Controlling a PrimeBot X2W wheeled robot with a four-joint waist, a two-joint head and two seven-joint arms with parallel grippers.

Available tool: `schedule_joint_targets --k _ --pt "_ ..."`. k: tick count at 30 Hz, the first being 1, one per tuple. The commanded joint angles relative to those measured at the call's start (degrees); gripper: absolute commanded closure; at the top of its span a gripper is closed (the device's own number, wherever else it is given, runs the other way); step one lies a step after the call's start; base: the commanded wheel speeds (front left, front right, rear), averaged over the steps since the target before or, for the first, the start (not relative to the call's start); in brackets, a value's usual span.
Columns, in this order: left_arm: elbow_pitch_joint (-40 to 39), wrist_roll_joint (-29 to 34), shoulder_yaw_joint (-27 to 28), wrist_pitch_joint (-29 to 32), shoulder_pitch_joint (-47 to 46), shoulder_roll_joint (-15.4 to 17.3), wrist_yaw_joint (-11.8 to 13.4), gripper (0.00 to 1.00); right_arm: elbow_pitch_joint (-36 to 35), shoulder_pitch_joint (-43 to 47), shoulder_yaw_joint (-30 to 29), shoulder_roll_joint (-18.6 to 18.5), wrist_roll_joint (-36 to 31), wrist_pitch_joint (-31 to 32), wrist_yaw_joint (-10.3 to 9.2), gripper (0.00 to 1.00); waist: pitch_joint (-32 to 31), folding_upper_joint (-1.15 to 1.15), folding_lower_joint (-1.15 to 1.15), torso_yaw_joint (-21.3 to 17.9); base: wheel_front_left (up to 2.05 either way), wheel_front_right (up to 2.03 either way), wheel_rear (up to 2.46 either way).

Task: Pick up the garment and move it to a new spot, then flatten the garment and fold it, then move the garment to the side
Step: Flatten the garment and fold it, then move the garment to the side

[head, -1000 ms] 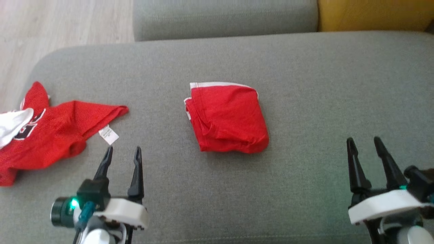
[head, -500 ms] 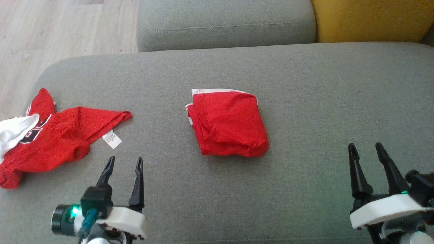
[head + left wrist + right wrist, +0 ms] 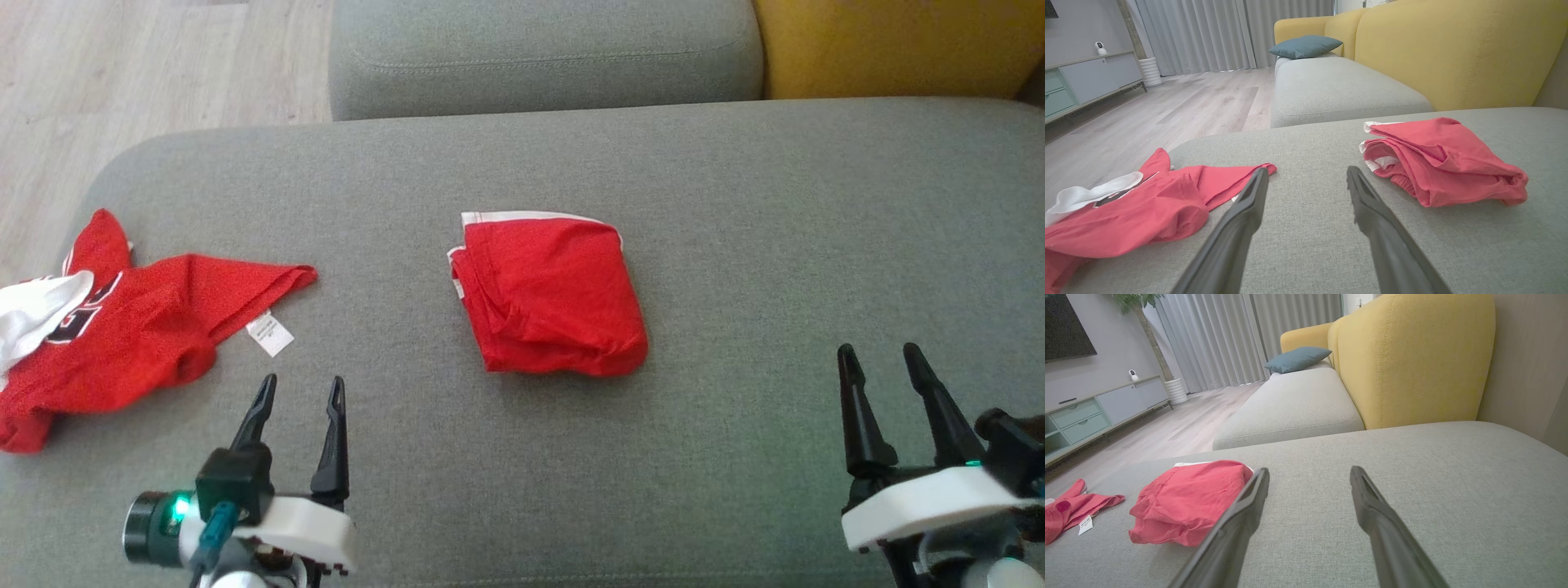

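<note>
Garment, folded red, lies centred on the grey cushion, beyond my left gripper and right gripper, both spread wide and empty. Soft, light and floppy, I judge; I'd pinch its thick near edge so the folds hold.

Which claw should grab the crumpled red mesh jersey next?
The left claw, probably. It is open and its tips sit close to the crumpled red mesh jersey, while the right claw waits far across the grey cushion.
</note>
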Motion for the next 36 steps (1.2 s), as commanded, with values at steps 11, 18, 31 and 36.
schedule_joint_targets --k 11,18,31,36 --pt "-2.68 0.17 0.54 -0.62 -5.42 0.56 0.34 0.00 -1.89 -2.84 0.30 -1.20 0.14 1.37 0.37 0.00 3.35 0.00 0.00 2.08 0.00 0.00 0.00" --pt "-3.51 1.02 -0.21 -1.27 -10.97 -0.57 0.47 0.00 3.09 -10.09 2.30 -3.74 2.16 2.80 0.37 0.00 9.75 0.00 0.00 5.92 0.00 0.00 0.00" --pt "-5.93 1.67 -1.37 -1.53 -16.16 -3.47 0.69 0.00 21.36 -25.85 10.40 -5.60 4.14 8.19 0.37 0.00 16.48 0.00 0.00 12.83 0.00 0.00 0.00" --pt "-6.29 1.85 -1.49 -1.54 -16.66 -4.09 0.72 0.00 28.03 -29.53 11.61 -5.77 5.44 14.09 0.37 0.00 17.05 0.00 0.00 13.75 0.00 0.00 0.00"
